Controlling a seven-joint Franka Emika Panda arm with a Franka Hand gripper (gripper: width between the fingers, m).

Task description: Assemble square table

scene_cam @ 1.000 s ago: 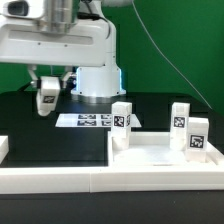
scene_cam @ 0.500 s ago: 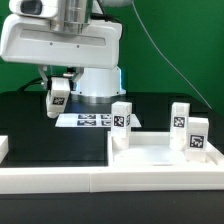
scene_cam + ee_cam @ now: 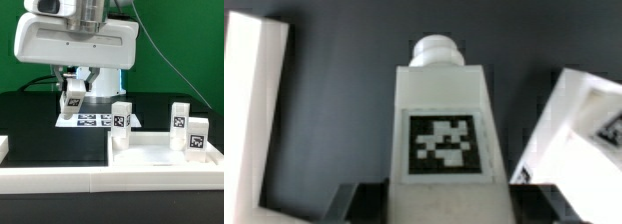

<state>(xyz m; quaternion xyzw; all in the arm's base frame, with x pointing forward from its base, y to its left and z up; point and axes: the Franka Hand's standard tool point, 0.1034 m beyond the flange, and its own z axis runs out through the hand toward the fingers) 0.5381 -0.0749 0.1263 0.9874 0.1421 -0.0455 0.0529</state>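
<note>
The white square table top (image 3: 160, 152) lies at the front on the exterior view's right. Three white tagged legs stand upright on it: one at its left corner (image 3: 122, 120) and two on its right side (image 3: 180, 116) (image 3: 197, 136). My gripper (image 3: 72, 93) hangs above the black surface, left of the table top, shut on another leg (image 3: 73, 104). In the wrist view that leg (image 3: 445, 120) sticks out from between the dark fingers (image 3: 370, 205), its tag facing the camera and its round peg (image 3: 438, 48) at the far end.
The marker board (image 3: 92, 120) lies flat on the black table behind the held leg. A long white rail (image 3: 50, 182) runs along the front edge. A small white block (image 3: 3, 148) sits at the exterior view's left edge. A green wall stands behind.
The arm has carried the held leg toward the exterior view's right, closer to the table top. The grip has not changed.
</note>
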